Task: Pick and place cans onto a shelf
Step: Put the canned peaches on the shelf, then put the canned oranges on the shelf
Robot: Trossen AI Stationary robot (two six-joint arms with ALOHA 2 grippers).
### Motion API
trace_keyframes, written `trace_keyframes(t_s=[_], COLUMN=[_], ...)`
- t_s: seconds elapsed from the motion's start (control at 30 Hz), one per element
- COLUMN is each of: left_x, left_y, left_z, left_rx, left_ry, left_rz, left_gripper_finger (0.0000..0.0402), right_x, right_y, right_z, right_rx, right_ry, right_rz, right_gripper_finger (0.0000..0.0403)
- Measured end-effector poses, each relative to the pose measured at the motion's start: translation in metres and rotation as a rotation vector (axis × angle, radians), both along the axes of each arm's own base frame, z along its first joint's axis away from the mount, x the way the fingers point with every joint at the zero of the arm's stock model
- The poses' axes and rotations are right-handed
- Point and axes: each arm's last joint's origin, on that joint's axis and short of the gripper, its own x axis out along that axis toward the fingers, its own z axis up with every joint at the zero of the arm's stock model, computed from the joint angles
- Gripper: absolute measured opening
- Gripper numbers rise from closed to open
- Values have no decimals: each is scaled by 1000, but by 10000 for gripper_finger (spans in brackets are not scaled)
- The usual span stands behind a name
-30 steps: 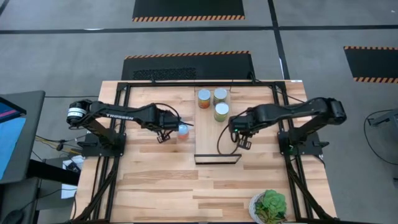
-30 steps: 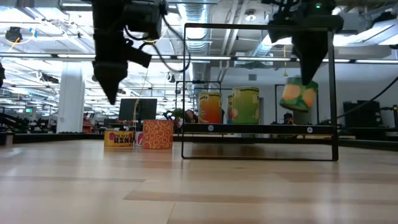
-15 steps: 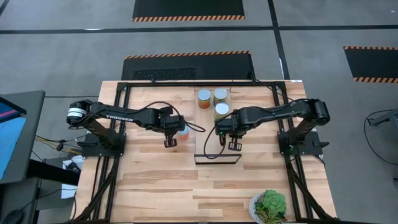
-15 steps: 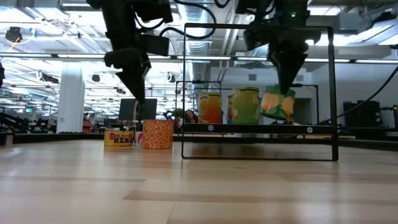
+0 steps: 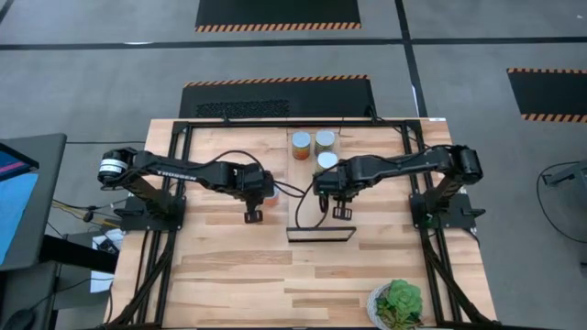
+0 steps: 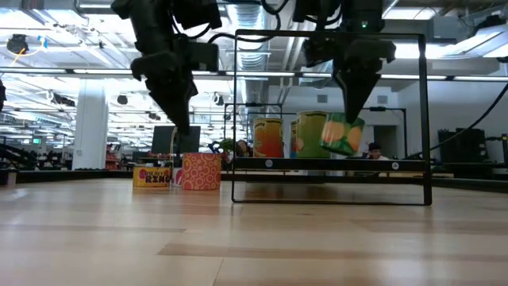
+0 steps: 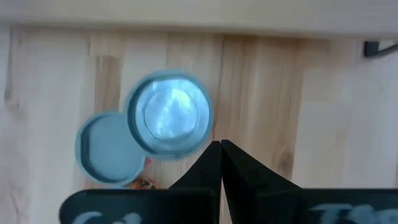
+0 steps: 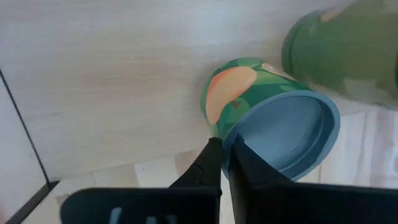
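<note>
Green can (image 6: 342, 133) with an orange patch on its label hangs tilted from the right gripper (image 6: 351, 111), low over the shelf (image 6: 332, 164) and just beside the green can (image 6: 313, 133) already standing there; an orange-labelled can (image 6: 267, 137) stands further along the same row. From above, three silver tops cluster at the shelf's far end, with the right gripper (image 5: 327, 203) just on the near side of them.

Risk, as a judgement: the can is not upright. In the right wrist view its rim (image 8: 283, 134) sits at the tips of the gripper's fingers (image 8: 208, 163), which pinch only the lip. If released at this tilt it could land on its edge, topple, and knock the neighbouring green can (image 8: 345, 53) or roll off the shelf. The hold itself looks slight, so a slip before touchdown is also possible.

Right gripper: fingers nearly together, clamped on the can's rim.

Left gripper (image 7: 220, 163): fingers pressed together, holding nothing, hovering over the worktop (image 5: 229, 257) to the left of the shelf, above two cans (image 7: 169, 114) standing together.
</note>
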Motion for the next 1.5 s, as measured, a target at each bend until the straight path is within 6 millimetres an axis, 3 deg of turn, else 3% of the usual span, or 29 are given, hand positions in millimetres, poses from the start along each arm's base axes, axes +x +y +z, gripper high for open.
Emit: trace_keyframes(t_s=[0.37, 0.83, 1.13, 1.37, 1.5], left_x=[-2, 3, 6, 6, 10], left_y=[0, 0, 0, 0, 0], left_z=[-4, -2, -1, -1, -16], left_rx=[-5, 10, 13, 16, 8], left_ry=[6, -42, -69, -65, -5], left_rz=[12, -44, -107, -99, -88], left_gripper_finger=[0, 2, 62, 109, 116], right_x=[2, 3, 4, 4, -2], right_y=[0, 1, 1, 2, 7], right_z=[0, 0, 1, 25, 47], right_rx=[4, 0, 0, 0, -2], right_ry=[-24, -24, -42, -38, 11], right_rz=[1, 29, 32, 30, 39], right_gripper_finger=[65, 69, 69, 69, 69])
